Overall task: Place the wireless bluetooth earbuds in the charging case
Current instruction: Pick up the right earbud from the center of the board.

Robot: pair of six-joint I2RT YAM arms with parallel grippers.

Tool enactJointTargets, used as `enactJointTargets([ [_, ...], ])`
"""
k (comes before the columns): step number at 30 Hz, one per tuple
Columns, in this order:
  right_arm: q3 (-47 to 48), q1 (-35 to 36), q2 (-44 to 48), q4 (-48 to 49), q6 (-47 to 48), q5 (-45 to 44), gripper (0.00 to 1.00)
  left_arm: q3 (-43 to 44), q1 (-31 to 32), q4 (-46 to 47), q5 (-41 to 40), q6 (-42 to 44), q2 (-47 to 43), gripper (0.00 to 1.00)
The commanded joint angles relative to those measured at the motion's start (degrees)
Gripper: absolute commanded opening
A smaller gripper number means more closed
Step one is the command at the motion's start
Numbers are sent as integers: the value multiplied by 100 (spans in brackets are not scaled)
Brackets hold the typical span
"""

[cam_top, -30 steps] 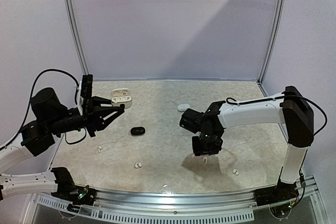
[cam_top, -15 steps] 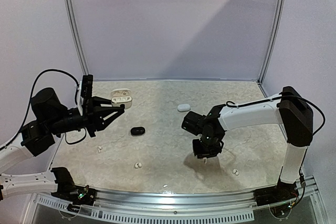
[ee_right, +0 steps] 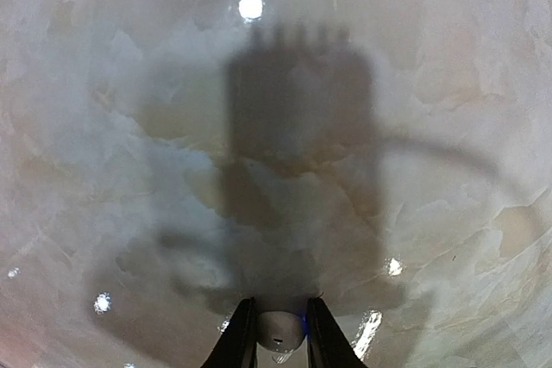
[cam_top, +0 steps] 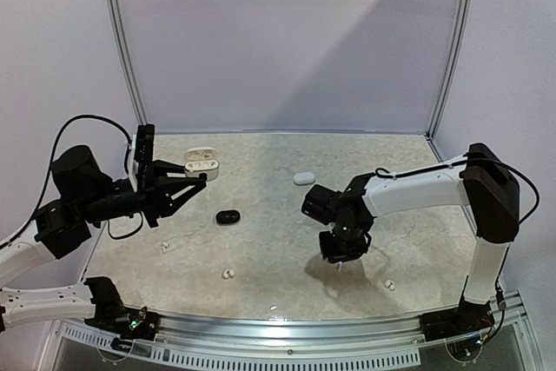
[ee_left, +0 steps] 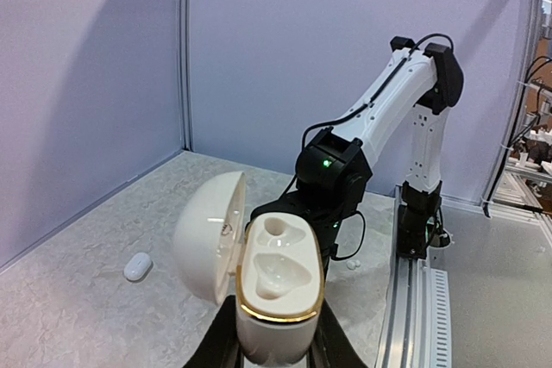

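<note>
My left gripper (cam_top: 198,180) is shut on a white charging case (ee_left: 278,286) with a gold rim and holds it upright above the table's left side. Its lid is open and both sockets are empty; it also shows in the top view (cam_top: 201,162). My right gripper (cam_top: 340,258) points straight down at the table, right of centre. Its jaws are closed on a white earbud (ee_right: 280,331) that touches both fingers. Loose white earbuds lie at the near left (cam_top: 163,248), near the front middle (cam_top: 228,274) and at the near right (cam_top: 389,285). No black earbuds show.
A closed black case (cam_top: 228,216) lies left of centre. A small closed white case (cam_top: 304,178) lies at the back middle, and shows in the left wrist view (ee_left: 137,265). Walls enclose the back and sides. A metal rail (cam_top: 287,323) runs along the front edge.
My right gripper has come down to the table surface and shifted slightly. The left arm and its case have not moved.
</note>
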State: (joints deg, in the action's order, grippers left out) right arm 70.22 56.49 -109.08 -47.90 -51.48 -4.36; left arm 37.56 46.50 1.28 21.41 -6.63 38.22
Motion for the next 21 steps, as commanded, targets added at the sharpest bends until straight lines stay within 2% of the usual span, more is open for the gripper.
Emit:
enactJointTargets([
  [1,-245,-25,-151,-162,99,146,16,115,-17,-80,27,53,19,0],
  [12,114,-22,115,-267,229,-185,0,146,-27,-76,4,108,54,0],
  [14,312,-3,298,-318,313,-366,0,146,-27,-81,-7,102,54,0],
  [17,883,105,608,-595,437,-877,0,140,-36,-71,-54,107,36,0],
  [21,2177,517,910,-899,817,-1866,0,91,-36,101,-148,170,29,0],
])
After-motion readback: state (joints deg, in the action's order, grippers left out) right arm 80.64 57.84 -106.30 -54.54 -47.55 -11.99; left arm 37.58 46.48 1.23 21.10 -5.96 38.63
